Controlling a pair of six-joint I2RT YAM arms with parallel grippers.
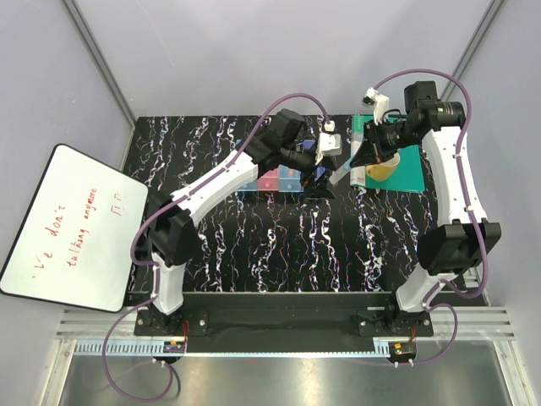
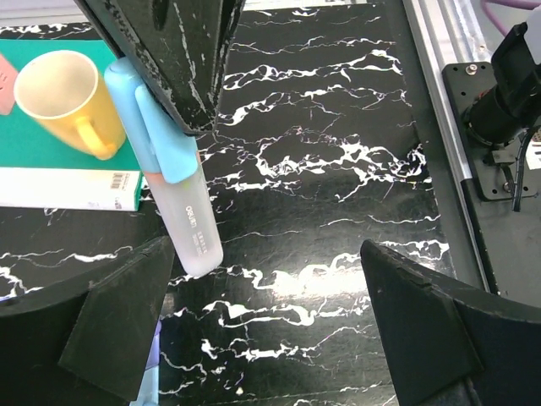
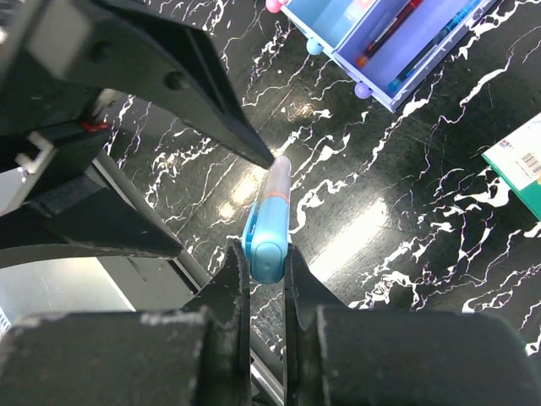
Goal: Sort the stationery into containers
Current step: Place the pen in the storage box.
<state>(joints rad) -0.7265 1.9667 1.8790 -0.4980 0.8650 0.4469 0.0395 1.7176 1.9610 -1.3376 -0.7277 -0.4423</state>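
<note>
Highlighter (image 3: 272,207) clamped in right claw (image 3: 266,251) (cap end).

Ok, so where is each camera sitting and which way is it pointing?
Top external: above and behind the bases, looking down on the table; the left arm and right arm show whole.
Left wrist: on the left arm, looking down past its open left pincer at the table, yellow mug and green book.
Right wrist: on the right arm, looking along the right pincer, shut on the highlighter, toward the bins.
Shared: both wrist views show the highlighter.
</note>
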